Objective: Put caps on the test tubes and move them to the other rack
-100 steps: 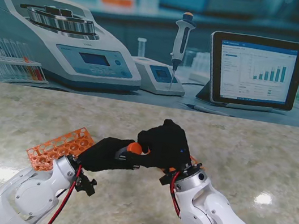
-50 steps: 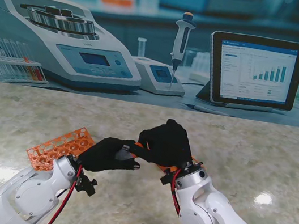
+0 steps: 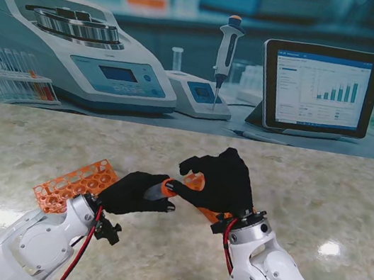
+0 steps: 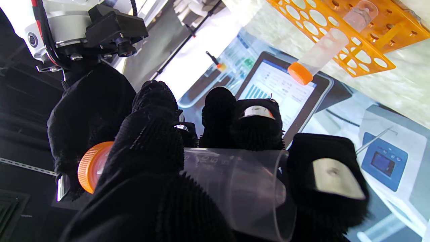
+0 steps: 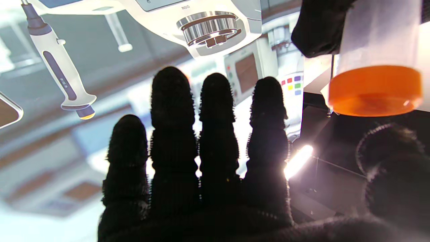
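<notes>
On the marbled table (image 3: 322,191), before a printed laboratory backdrop (image 3: 113,63), we see two orange racks (image 3: 72,182), two tubes, our left hand (image 3: 136,193) grasping one capped tube (image 4: 235,181), and our right hand (image 3: 217,181) released.

left robot hand (image 3: 136,193) clenched, right robot hand (image 3: 217,181) spread

Little can be read. The clear tube (image 4: 235,188) at the lower middle of the left wrist view carries faint printed scale marks, their numbers too blurred to make out. The tablet screen (image 3: 318,86) at the upper right of the stand view shows bar charts and text lines too small to read.
</notes>
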Action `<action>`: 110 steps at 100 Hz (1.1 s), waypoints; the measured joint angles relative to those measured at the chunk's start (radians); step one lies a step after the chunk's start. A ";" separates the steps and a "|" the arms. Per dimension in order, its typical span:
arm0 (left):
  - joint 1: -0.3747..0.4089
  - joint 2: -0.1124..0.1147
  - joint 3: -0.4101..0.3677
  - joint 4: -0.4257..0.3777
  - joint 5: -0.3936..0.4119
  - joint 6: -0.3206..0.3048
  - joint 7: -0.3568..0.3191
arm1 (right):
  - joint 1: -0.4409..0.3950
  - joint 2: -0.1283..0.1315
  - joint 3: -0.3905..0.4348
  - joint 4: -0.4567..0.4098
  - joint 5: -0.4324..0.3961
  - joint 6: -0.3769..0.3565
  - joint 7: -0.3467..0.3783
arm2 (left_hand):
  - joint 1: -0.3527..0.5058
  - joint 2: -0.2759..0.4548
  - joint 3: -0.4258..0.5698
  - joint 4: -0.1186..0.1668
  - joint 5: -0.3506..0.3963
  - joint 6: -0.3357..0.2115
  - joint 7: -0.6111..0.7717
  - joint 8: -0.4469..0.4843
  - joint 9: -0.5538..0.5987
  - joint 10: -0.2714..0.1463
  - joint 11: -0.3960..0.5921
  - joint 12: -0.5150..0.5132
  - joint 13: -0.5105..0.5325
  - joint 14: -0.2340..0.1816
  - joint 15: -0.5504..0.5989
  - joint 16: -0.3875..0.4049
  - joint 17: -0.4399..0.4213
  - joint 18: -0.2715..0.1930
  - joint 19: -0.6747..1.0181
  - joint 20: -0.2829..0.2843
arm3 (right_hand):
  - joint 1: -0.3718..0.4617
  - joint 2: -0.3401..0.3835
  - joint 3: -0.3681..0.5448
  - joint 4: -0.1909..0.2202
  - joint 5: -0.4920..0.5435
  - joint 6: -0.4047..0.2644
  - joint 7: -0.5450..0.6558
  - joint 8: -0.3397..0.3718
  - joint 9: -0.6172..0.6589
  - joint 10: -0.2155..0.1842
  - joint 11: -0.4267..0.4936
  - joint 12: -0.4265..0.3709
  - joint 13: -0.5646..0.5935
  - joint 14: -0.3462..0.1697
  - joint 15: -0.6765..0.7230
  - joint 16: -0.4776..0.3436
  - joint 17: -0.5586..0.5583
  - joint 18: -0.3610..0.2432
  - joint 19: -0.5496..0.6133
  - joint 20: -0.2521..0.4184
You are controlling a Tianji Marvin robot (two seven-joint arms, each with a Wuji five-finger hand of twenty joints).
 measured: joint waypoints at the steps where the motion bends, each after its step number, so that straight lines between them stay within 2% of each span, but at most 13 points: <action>1: 0.000 0.000 0.000 0.000 0.000 0.000 0.000 | -0.002 0.000 0.001 -0.001 -0.003 -0.001 0.000 | 0.000 0.000 0.000 0.000 0.000 0.000 0.000 0.000 0.000 0.000 0.000 0.000 0.000 0.000 0.000 0.000 0.000 0.000 0.000 0.000 | 0.000 -0.015 0.008 0.000 -0.006 0.003 0.010 0.006 -0.009 0.000 -0.001 0.000 0.000 0.000 0.000 0.000 -0.001 0.000 -0.004 0.000; 5: 0.000 0.000 0.001 0.000 0.000 0.000 0.000 | -0.008 0.003 0.007 -0.005 -0.014 -0.007 0.000 | 0.000 0.000 0.000 0.000 0.000 0.000 0.000 0.000 0.000 0.000 0.000 0.000 0.000 0.000 0.000 0.000 0.000 0.000 0.000 0.000 | 0.000 -0.043 0.013 0.000 -0.027 0.009 -0.013 -0.010 -0.022 0.000 -0.027 -0.004 -0.013 -0.004 -0.024 0.001 -0.006 0.000 -0.006 0.000; 18: -0.002 0.000 0.003 0.000 0.000 0.000 0.000 | -0.020 0.012 0.011 -0.013 -0.033 -0.021 0.000 | 0.000 0.000 0.000 0.000 0.000 0.000 0.000 0.000 0.000 0.000 0.000 0.000 0.000 0.000 0.000 0.000 0.000 0.000 0.000 0.000 | 0.022 -0.111 0.025 0.000 -0.043 0.013 -0.012 -0.011 -0.050 0.000 -0.026 -0.010 -0.024 -0.013 -0.021 0.001 -0.012 0.000 -0.017 0.000; 28: -0.003 0.000 0.004 0.000 -0.001 0.000 0.000 | -0.022 0.016 0.008 -0.016 -0.043 -0.024 0.000 | 0.000 0.000 0.000 0.000 0.000 0.000 0.000 0.000 0.000 0.000 0.000 0.000 0.000 0.000 0.000 0.000 0.000 0.000 0.000 0.000 | 0.036 -0.113 0.025 0.000 -0.043 0.014 -0.012 -0.011 -0.050 0.000 -0.026 -0.010 -0.034 -0.020 -0.026 0.001 -0.012 0.000 -0.018 0.000; 45: -0.004 0.000 0.005 0.001 -0.001 0.001 -0.001 | -0.016 0.017 -0.001 -0.017 -0.043 -0.025 0.007 | 0.000 0.000 0.000 0.000 0.000 0.000 0.000 0.000 0.000 0.000 0.000 0.000 0.000 0.000 0.000 0.000 0.000 0.000 0.000 0.000 | 0.057 -0.184 0.045 0.001 -0.043 0.014 0.002 -0.009 -0.046 0.000 -0.022 -0.010 -0.033 -0.022 -0.026 0.011 -0.013 0.000 -0.018 0.000; 58: -0.004 0.000 0.004 0.003 -0.001 0.001 -0.001 | -0.009 0.017 -0.008 -0.016 -0.036 -0.030 0.010 | 0.000 0.000 0.000 0.000 0.000 0.000 0.000 0.000 0.000 0.000 0.000 0.000 0.000 0.000 0.000 0.000 0.000 0.000 0.000 0.000 | 0.108 -0.190 0.028 0.001 -0.023 -0.001 0.051 0.033 -0.016 0.000 0.019 0.011 -0.032 -0.022 -0.025 0.012 -0.013 0.000 -0.019 0.002; 65: -0.004 0.000 0.003 0.003 -0.001 0.001 -0.001 | -0.006 0.017 -0.009 -0.016 -0.027 -0.035 0.018 | 0.000 0.000 0.000 0.000 0.000 0.000 0.000 0.000 0.000 0.000 0.000 0.000 0.000 0.000 0.000 0.000 0.000 0.000 0.000 0.000 | 0.160 -0.186 -0.042 0.001 -0.022 -0.011 0.053 0.040 0.000 0.000 0.028 0.020 -0.031 -0.022 -0.025 0.012 -0.010 0.000 -0.019 0.003; 68: -0.004 0.000 0.003 0.004 -0.001 0.002 0.000 | -0.003 0.017 -0.011 -0.015 -0.023 -0.037 0.020 | 0.000 0.000 0.000 0.000 0.000 0.000 0.000 0.000 0.000 0.000 0.000 0.000 0.000 0.000 0.000 0.000 0.000 0.000 0.000 0.000 | 0.187 -0.175 -0.082 0.001 -0.013 -0.019 0.091 0.032 0.013 0.000 0.034 0.021 -0.016 -0.022 -0.008 0.012 -0.007 0.000 -0.019 0.003; 79: -0.004 0.001 0.002 0.005 -0.002 0.002 0.000 | 0.007 0.016 -0.019 -0.011 -0.007 -0.040 0.023 | 0.000 0.000 0.000 0.000 0.000 0.000 0.000 0.000 0.000 0.000 0.000 0.000 0.000 0.000 -0.001 0.000 0.000 0.000 0.000 0.000 | 0.285 -0.151 -0.261 0.001 -0.017 -0.023 0.169 -0.065 0.039 -0.001 0.052 0.029 -0.007 -0.023 -0.016 0.012 0.000 0.000 -0.019 0.004; 95: -0.005 0.002 0.001 0.011 -0.003 0.002 0.000 | 0.012 0.016 -0.018 -0.011 0.000 -0.044 0.046 | 0.000 0.000 0.000 0.000 0.000 0.000 0.000 0.000 0.000 0.000 0.000 0.000 0.000 0.000 -0.001 0.000 0.000 0.001 0.000 0.000 | 0.392 -0.126 -0.466 0.000 -0.031 -0.023 0.246 -0.143 0.067 -0.008 0.068 0.039 0.015 -0.024 -0.017 0.012 0.002 0.000 -0.019 0.004; 99: -0.006 0.002 0.002 0.012 -0.003 0.002 0.000 | 0.013 0.016 -0.018 -0.010 0.001 -0.044 0.046 | 0.000 0.000 0.000 0.000 0.000 0.000 0.000 0.000 0.000 0.000 0.000 0.000 0.000 0.000 -0.001 0.000 0.000 0.001 0.000 0.000 | 0.409 -0.126 -0.491 0.000 -0.031 -0.021 0.255 -0.147 0.069 -0.008 0.076 0.040 0.024 -0.024 -0.019 0.012 0.007 0.000 -0.019 0.004; 104: -0.006 0.002 0.003 0.012 -0.003 0.002 -0.001 | 0.013 0.016 -0.018 -0.010 0.001 -0.046 0.046 | 0.000 0.000 0.000 0.000 0.000 0.000 0.000 0.000 0.000 0.000 0.000 0.000 0.000 0.000 -0.001 0.000 0.000 0.001 0.000 0.000 | 0.443 -0.110 -0.567 0.000 -0.031 -0.020 0.273 -0.150 0.080 -0.009 0.092 0.048 0.036 -0.025 -0.018 0.012 0.011 0.000 -0.014 0.004; 110: -0.007 0.002 0.003 0.012 -0.004 0.003 -0.001 | 0.013 0.016 -0.018 -0.010 0.002 -0.046 0.046 | 0.000 0.000 0.000 0.000 0.000 0.000 0.000 0.000 0.000 0.000 0.000 0.000 0.000 0.000 -0.001 0.000 0.000 0.001 0.000 0.000 | 0.462 -0.102 -0.597 0.000 -0.031 -0.018 0.275 -0.151 0.091 -0.009 0.115 0.056 0.034 -0.025 -0.018 0.012 0.012 0.000 -0.009 0.004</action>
